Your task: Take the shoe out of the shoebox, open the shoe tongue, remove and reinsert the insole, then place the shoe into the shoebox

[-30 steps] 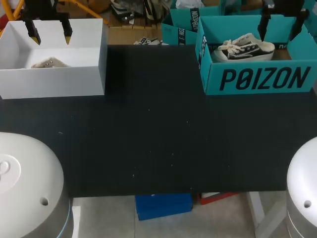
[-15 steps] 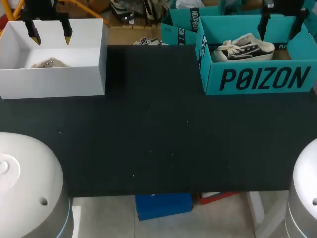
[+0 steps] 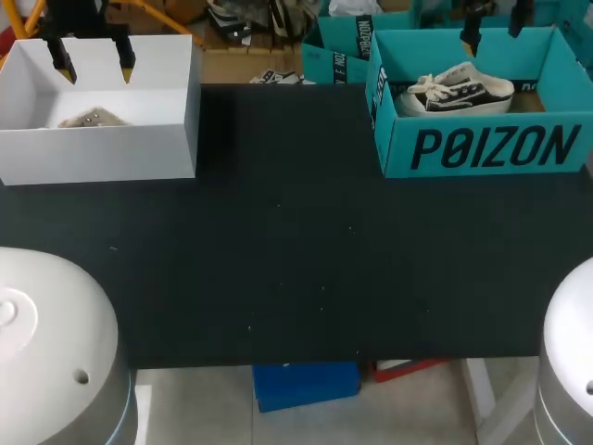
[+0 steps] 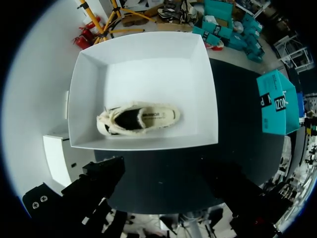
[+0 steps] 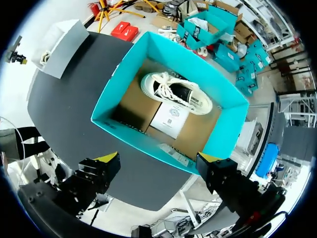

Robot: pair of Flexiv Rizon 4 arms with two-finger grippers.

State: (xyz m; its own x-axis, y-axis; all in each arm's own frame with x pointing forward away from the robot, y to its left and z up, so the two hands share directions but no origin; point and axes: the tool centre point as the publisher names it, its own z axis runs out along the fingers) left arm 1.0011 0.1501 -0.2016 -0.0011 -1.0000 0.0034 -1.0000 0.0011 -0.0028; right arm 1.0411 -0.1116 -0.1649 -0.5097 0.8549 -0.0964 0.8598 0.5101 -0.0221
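Spotted black-and-white sneaker (image 3: 459, 88) inside teal box (image 3: 482, 148), 1 o'clock on the tabletop (image 3: 296, 250). Sitting upright on the box floor, opening up, long axis roughly 9-to-3 in head view. Not gripped, not touched.

Hanging over the box's far side: right hand (image 3: 496, 26), fingers apart, nothing between them. From its wrist view, sneaker (image 5: 176, 91) straight ahead of right hand (image 5: 157, 158), with the long axis close to parallel to the fingertip line. Probably needs a wrist turn to pinch across the width, or a grab at the collar instead.

Also seeing cream shoe (image 3: 91, 118) in white box (image 3: 102, 153) at 11 o'clock, likewise lying about 9-to-3. Above it, left hand (image 3: 94, 67), fingers apart, empty. Same story from left wrist view: cream shoe (image 4: 137, 119) ahead of spread fingers.

Judging step one not begun: both shoes boxed. Nearer to the sneaker: right arm, clearly. Left arm well apart, across the tabletop.
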